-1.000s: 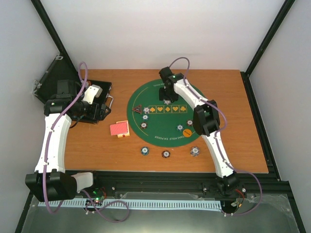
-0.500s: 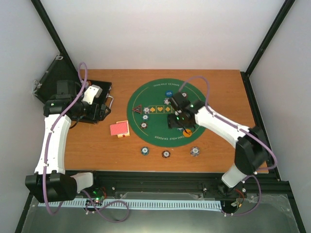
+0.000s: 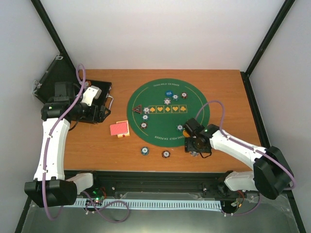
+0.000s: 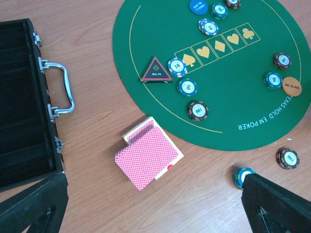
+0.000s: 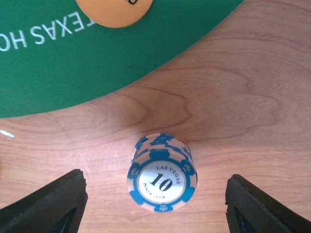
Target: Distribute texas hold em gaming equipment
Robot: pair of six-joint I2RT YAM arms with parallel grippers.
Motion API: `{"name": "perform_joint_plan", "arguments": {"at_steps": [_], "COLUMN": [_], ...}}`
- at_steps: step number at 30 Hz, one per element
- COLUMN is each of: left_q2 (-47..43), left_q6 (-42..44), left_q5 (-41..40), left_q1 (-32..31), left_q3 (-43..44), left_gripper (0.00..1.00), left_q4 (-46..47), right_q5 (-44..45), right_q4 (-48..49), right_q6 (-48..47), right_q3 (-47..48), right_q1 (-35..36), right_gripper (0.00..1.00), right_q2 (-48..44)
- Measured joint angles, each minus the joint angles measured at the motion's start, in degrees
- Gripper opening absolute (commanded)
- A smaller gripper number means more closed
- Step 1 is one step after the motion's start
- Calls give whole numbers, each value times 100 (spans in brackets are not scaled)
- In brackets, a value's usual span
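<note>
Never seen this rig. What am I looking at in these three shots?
Two robot arms bolted to a table, each with a two-finger gripper. The wide shot is a fixed overhead camera; the other two are wrist cameras. On the table: green mat with chips and buttons, red cards, open black case. Left gripper hangs open by the case. Right gripper is open, fingers either side of a blue stack marked 10. Nothing is held.
</note>
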Motion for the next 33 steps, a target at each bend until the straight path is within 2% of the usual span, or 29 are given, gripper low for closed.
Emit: {"name": "perform_joint_plan", "arguments": {"at_steps": [8,20,24,33], "left_q2": [-2,-2,-2,-2], "left_q6": [2,28,35,39], "left_q5": [9,7,4,2], "left_q1": [0,0,0,0], "left_q3": [0,2,2,2], "left_gripper": [100,100,100,100], "left_q4": [-20,-90,-90,-90], "right_q5": [-42,-151,-149,-151], "right_q4": [466,713,710,664], "right_q6": [9,-142,-155,-179], "right_q3": [-326,-417,-411,-385], "right_q1": [-116,-330,-334,-334], "right_gripper": [66,40,38,24], "right_q2": [372,387,387,387]}}
